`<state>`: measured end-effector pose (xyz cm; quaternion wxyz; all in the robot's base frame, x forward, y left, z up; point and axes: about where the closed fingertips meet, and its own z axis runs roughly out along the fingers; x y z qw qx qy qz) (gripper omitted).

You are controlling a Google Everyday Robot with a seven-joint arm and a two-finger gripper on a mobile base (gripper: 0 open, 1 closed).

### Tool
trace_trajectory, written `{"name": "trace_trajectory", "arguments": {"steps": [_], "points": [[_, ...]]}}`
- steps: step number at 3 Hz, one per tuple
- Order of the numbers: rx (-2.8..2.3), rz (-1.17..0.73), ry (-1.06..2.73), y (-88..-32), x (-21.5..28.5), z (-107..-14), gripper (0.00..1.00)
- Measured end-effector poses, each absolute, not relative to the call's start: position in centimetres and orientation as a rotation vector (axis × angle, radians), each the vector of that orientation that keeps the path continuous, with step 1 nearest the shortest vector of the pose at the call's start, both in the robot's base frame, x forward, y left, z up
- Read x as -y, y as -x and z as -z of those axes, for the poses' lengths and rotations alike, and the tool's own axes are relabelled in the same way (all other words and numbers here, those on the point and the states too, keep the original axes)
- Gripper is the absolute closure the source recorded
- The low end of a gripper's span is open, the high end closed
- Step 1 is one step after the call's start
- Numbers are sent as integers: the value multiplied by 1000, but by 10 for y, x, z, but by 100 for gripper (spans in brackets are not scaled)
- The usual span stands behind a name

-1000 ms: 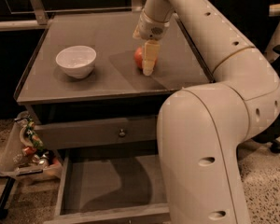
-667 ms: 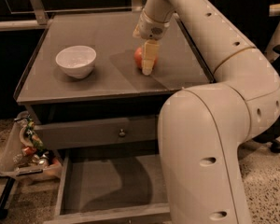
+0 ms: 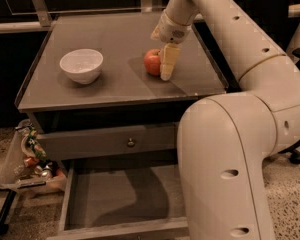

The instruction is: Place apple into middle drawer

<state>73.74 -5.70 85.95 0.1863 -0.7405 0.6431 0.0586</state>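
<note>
The apple [image 3: 151,62], small, round and red-orange, rests on the grey table top [image 3: 115,39], right of centre. My gripper [image 3: 167,64] reaches down from the cream arm and stands right against the apple's right side, its tip at table height. The middle drawer [image 3: 121,200] is pulled out below the table front. It is a wide shallow grey box with low walls and a bare floor. The arm's big cream body covers its right part.
A white bowl [image 3: 81,65] stands on the table's left half. A closed grey drawer front with a small metal knob [image 3: 131,143] sits above the open drawer. A clear bin of clutter [image 3: 32,159] stands on the floor at left. A chair base [image 3: 295,156] is at right.
My gripper has shifted a little to the right, so more of the apple shows. The bowl and the drawer have not moved.
</note>
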Motion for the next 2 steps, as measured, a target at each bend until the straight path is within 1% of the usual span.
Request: {"name": "trace_trajectory", "arguments": {"steps": [1, 2], "points": [[-1811, -165, 2085, -737, 57, -859, 18], [-1811, -165, 2085, -737, 57, -859, 41]]}}
